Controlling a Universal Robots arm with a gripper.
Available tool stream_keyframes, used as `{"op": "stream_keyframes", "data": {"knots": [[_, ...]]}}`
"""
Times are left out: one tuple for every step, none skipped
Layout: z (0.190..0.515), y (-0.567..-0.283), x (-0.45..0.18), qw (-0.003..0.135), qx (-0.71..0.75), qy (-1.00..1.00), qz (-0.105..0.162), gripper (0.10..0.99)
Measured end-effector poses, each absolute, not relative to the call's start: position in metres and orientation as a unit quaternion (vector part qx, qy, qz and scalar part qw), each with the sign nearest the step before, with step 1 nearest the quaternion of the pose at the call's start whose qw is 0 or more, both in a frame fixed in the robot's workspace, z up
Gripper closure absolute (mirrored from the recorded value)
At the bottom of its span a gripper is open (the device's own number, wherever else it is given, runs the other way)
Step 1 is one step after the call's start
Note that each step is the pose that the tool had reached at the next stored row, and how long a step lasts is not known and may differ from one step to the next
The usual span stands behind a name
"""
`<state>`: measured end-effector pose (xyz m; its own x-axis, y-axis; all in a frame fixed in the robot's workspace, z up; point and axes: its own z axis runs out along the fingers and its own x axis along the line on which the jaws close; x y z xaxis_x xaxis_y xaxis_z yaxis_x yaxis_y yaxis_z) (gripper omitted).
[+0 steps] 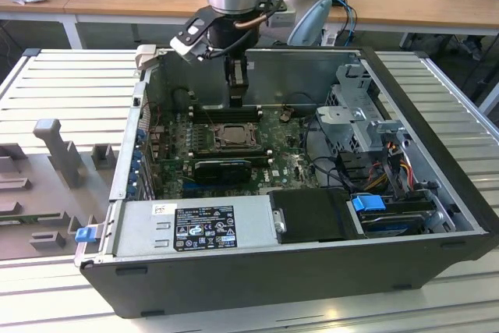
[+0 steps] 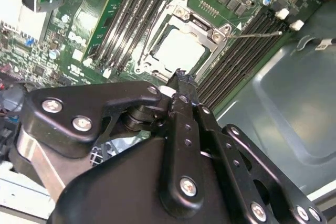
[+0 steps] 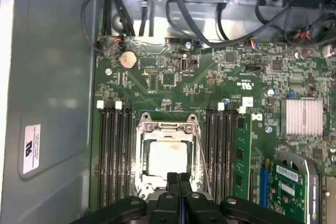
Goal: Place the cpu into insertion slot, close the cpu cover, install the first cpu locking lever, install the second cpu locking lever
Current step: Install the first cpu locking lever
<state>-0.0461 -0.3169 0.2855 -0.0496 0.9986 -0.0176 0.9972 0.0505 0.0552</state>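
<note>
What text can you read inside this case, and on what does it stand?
On the power supply, the black label: too small to read.
On the case wall, the white sticker: too small to read.
On the expansion card, the labels: too small to read.

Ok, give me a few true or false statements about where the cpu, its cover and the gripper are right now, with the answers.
1. The cpu lies in the insertion slot. True.
2. The gripper holds the cpu. False: its fingers are shut with nothing between them, and it hangs above the board near the slot.
3. The cpu cover is down around the cpu, which shows through its window. True.
4. The computer case is closed up. False: its side is open and the board lies in plain view.
5. Memory slots run along one side of the insertion slot only. False: they run along both sides.
</note>
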Motion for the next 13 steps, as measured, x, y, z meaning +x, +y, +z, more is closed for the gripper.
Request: {"op": "stream_keyframes", "data": {"knots": [[0.2855,-0.3169,-0.0461,0.025,0.684,0.728,0.014,0.980],[0.2854,-0.3169,-0.0461,0.025,0.680,0.733,0.014,0.980],[0.2854,-0.3169,-0.0461,0.025,0.674,0.738,0.014,0.980],[0.2853,-0.3169,-0.0461,0.025,0.669,0.743,0.015,0.980],[0.2852,-0.3169,-0.0461,0.025,0.660,0.751,0.015,0.980],[0.2851,-0.3168,-0.0461,0.024,0.656,0.754,0.015,0.980],[0.2850,-0.3169,-0.0461,0.024,0.651,0.758,0.015,0.980],[0.2849,-0.3169,-0.0460,0.024,0.645,0.763,0.014,0.980],[0.2848,-0.3169,-0.0460,0.023,0.641,0.767,0.014,0.980],[0.2847,-0.3168,-0.0460,0.023,0.638,0.769,0.014,0.980],[0.2846,-0.3168,-0.0459,0.023,0.632,0.774,0.014,0.980],[0.2845,-0.3169,-0.0457,0.022,0.627,0.779,0.014,0.980],[0.2844,-0.3168,-0.0457,0.022,0.622,0.782,0.014,0.980]]}}
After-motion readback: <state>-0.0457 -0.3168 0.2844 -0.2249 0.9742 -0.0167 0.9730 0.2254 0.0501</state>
